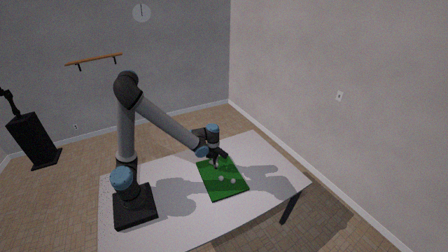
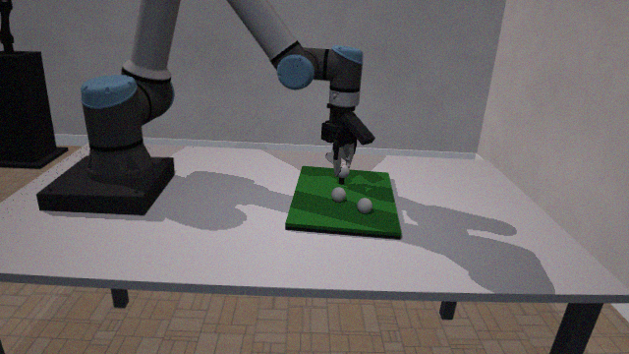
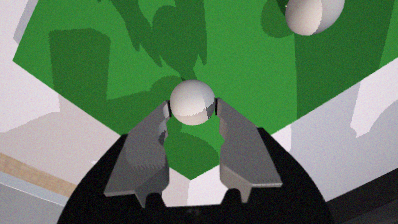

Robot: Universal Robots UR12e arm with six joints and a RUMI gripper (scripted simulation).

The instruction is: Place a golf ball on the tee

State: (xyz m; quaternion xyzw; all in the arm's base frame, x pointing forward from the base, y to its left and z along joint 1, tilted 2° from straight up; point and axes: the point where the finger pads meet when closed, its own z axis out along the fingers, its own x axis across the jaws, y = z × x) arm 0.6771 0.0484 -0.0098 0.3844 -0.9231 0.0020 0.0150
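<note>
The claw (image 3: 193, 107) is clenched on a white golf ball (image 3: 192, 101), one gray finger (image 3: 145, 145) pressing each side of it. In the side view the claw (image 2: 342, 164) points straight down from the arm (image 2: 267, 29) and holds the ball (image 2: 343, 171) low over the far part of a green mat (image 2: 314, 211). A small dark tee (image 2: 341, 181) stands on the mat directly beneath the held ball; whether the ball touches it cannot be told. In the wrist view the tee is hidden behind the ball.

Two more golf balls rest on the mat on the near side of the claw: one ball (image 2: 338, 194) close below it and a second ball (image 2: 365, 206) a little farther out and to the right in that view. From above, the claw (image 1: 214, 162) sits over the mat's far end, with the two loose balls (image 1: 221, 178) and (image 1: 233, 180) nearer the mat's middle.

The mat lies on a white surface (image 2: 221, 256), and the arm's dark base (image 2: 59, 197) stands on the same surface, well apart from the claw.
</note>
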